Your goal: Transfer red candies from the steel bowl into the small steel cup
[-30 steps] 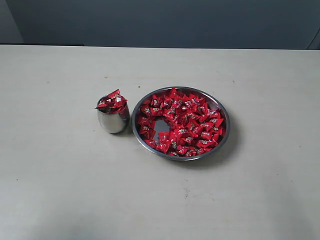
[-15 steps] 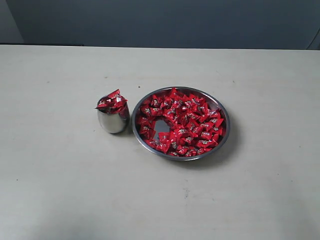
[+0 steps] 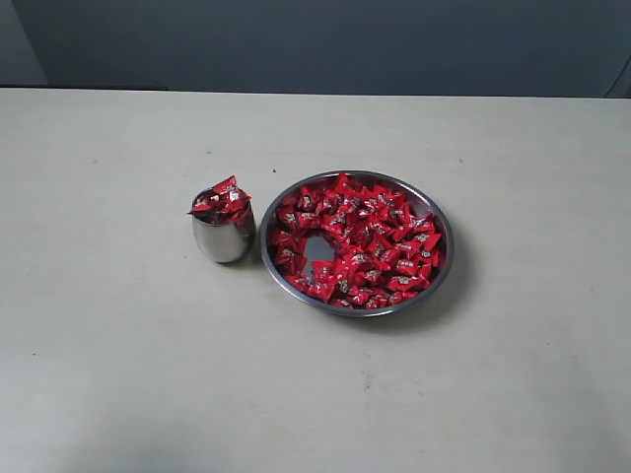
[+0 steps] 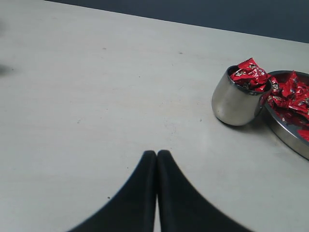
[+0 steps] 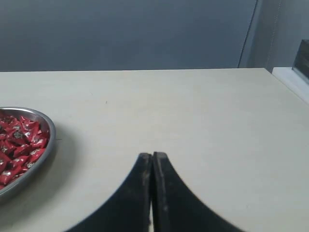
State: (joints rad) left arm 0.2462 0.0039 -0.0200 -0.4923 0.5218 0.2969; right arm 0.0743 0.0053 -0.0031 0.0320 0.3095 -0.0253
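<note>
The wide steel bowl (image 3: 439, 212) sits mid-table, holding many red candies (image 3: 365, 246) around a bare patch of its floor. Just left of it stands the small steel cup (image 3: 223, 240), heaped with red candies (image 3: 222, 201) above its rim. No arm shows in the exterior view. In the left wrist view my left gripper (image 4: 156, 153) is shut and empty over bare table, well away from the cup (image 4: 234, 104) and the bowl (image 4: 285, 133). In the right wrist view my right gripper (image 5: 152, 155) is shut and empty, off to the side of the bowl (image 5: 46, 128).
The pale table (image 3: 118, 374) ends at a far edge before a dark wall (image 3: 315, 44). The right wrist view shows the table's corner and side edge (image 5: 287, 84).
</note>
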